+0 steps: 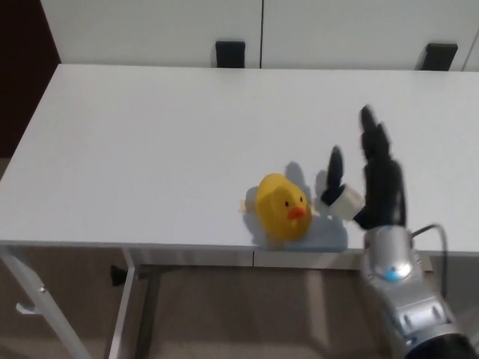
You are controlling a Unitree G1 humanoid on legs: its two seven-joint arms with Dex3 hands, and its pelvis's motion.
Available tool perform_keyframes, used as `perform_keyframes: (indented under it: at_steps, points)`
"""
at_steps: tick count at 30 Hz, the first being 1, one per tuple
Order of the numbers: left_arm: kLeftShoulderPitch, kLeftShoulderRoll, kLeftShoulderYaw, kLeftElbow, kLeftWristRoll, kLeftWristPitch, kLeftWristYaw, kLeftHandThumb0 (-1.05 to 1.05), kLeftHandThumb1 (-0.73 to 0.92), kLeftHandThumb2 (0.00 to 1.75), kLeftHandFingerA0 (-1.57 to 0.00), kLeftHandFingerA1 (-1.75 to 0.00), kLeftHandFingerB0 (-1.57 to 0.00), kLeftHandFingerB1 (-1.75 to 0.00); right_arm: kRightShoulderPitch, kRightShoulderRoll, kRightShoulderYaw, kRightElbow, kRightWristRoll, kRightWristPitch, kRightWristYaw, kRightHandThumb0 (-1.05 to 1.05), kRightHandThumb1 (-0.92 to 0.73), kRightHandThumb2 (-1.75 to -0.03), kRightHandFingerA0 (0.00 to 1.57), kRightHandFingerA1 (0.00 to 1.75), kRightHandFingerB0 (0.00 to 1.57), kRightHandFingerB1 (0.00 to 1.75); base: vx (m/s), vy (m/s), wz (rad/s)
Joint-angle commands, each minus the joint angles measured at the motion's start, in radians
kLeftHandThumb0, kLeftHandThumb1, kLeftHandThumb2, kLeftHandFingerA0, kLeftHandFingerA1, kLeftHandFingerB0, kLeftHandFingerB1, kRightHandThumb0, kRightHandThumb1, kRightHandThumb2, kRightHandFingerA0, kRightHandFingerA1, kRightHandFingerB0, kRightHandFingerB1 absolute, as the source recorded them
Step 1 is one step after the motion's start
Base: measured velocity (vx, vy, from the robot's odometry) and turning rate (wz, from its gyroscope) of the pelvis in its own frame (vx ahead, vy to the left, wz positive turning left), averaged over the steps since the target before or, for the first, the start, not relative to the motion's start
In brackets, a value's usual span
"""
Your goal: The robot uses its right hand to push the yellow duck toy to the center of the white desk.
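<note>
The yellow duck toy (282,207) with an orange beak sits on the white desk (165,142) close to the front edge, a little right of the middle. My right hand (370,182) is raised just right of the duck, open, its fingers (380,153) spread and pointing to the far side, the thumb (334,170) nearest the duck. A small gap separates thumb and duck; nothing is held. My left hand is out of the picture.
Two black brackets (229,54) (437,56) stand at the desk's far edge against white cabinet panels. The desk's metal legs (45,303) and the floor show below the front edge.
</note>
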Motion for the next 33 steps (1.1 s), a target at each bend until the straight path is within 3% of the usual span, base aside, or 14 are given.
perform_keyframes:
  at_steps: [1,2,3,10,12,13,15,16,20,21,25,26,29,33]
  points:
    - [0.029,0.026,0.016,0.005,-0.009,-0.030,0.001,-0.14,0.51,1.03,-0.87,-0.91,-0.94,-1.00,0.048,-0.083,-0.044,-0.250,0.017,0.075,0.091,-1.04,-0.78,-1.09,0.00,0.00,0.00,0.08,0.00,0.000,0.00]
    - [0.034,0.027,0.014,0.001,-0.007,-0.034,0.000,-0.14,0.51,1.03,-0.87,-0.91,-0.94,-1.00,0.064,-0.089,-0.050,-0.299,0.030,0.088,0.108,-1.04,-0.78,-1.09,0.00,0.00,0.00,0.08,0.00,0.000,0.00]
    - [0.039,0.025,0.011,-0.001,-0.003,-0.035,0.002,-0.15,0.59,0.86,-0.89,-0.89,-0.92,-1.01,0.086,-0.088,-0.068,-0.364,0.071,0.107,0.133,-1.05,-0.92,-0.89,0.00,0.00,0.00,0.00,0.00,0.000,0.00]
    - [0.054,0.019,0.015,0.001,-0.007,-0.048,-0.007,-0.19,0.61,0.83,-0.88,-0.88,-0.92,-1.03,0.172,-0.114,-0.143,-0.576,0.214,0.146,0.257,-0.97,-0.92,-0.83,0.00,0.00,0.00,0.00,0.00,0.000,0.00]
    - [0.060,0.022,0.017,0.001,-0.009,-0.048,-0.008,-0.14,0.57,0.83,-0.89,-0.90,-0.88,-0.97,0.206,-0.180,-0.201,-0.606,0.244,0.136,0.306,-0.98,-0.92,-0.78,0.00,0.00,0.00,0.00,0.00,0.000,0.00]
    - [0.061,0.021,0.024,0.004,-0.015,-0.046,-0.005,-0.14,0.60,0.80,-0.95,-0.93,-0.95,-1.00,0.238,-0.262,-0.256,-0.595,0.239,0.100,0.345,-1.05,-0.91,-1.28,0.00,0.10,0.00,0.10,0.00,0.000,0.00]
    - [0.061,0.019,0.032,0.007,-0.022,-0.043,-0.002,-0.14,0.60,0.80,-0.95,-0.93,-0.95,-1.00,0.273,-0.351,-0.313,-0.581,0.229,0.064,0.387,-1.05,-0.91,-1.28,0.00,0.10,0.00,0.10,0.00,0.000,0.05]
    - [0.059,0.019,0.030,0.009,-0.019,-0.041,-0.001,-0.13,0.62,0.81,-0.92,-0.88,-0.94,-0.99,0.305,-0.416,-0.378,-0.557,0.246,0.046,0.420,-0.93,-0.92,-0.79,0.00,0.00,0.00,0.00,0.00,0.000,0.00]
    - [0.053,0.018,0.030,0.012,-0.015,-0.041,-0.001,-0.12,0.60,0.83,-0.90,-0.87,-0.93,-0.99,0.373,-0.566,-0.521,-0.482,0.302,0.047,0.510,-0.97,-0.92,-0.82,0.00,0.00,0.00,0.00,0.00,0.000,0.00]
    - [0.050,0.015,0.029,0.010,-0.013,-0.040,0.004,-0.14,0.61,0.83,-0.89,-0.89,-0.92,-0.99,0.416,-0.619,-0.594,-0.461,0.312,0.067,0.518,-0.98,-0.87,-1.23,0.00,0.11,0.00,0.09,0.00,0.000,0.00]
    - [0.044,0.012,0.024,0.005,-0.007,-0.033,0.014,-0.17,0.64,0.79,-0.87,-0.87,-0.89,-1.03,0.530,-0.704,-0.755,-0.383,0.335,0.037,0.528,-0.93,-0.86,-1.20,0.00,0.11,0.00,0.08,0.00,0.000,0.00]
    - [0.045,0.013,0.024,0.004,-0.007,-0.034,0.014,-0.16,0.63,0.79,-0.85,-0.86,-0.88,-1.03,0.596,-0.723,-0.808,-0.319,0.315,-0.034,0.515,-0.87,-0.79,-1.16,0.00,0.27,0.06,0.21,0.00,0.000,0.00]
    - [0.049,0.013,0.026,0.003,-0.009,-0.038,0.011,-0.16,0.63,0.79,-0.84,-0.84,-0.85,-1.00,0.678,-0.730,-0.851,-0.226,0.283,-0.110,0.486,-0.78,-0.73,-1.13,0.00,0.36,0.00,0.33,0.00,0.000,0.00]
    - [0.051,0.013,0.026,-0.001,-0.010,-0.037,0.009,-0.15,0.63,0.81,-0.83,-0.85,-0.86,-1.01,0.766,-0.709,-0.889,-0.081,0.270,-0.146,0.446,-0.79,-0.69,-1.14,0.00,0.47,0.00,0.32,0.00,0.000,0.00]
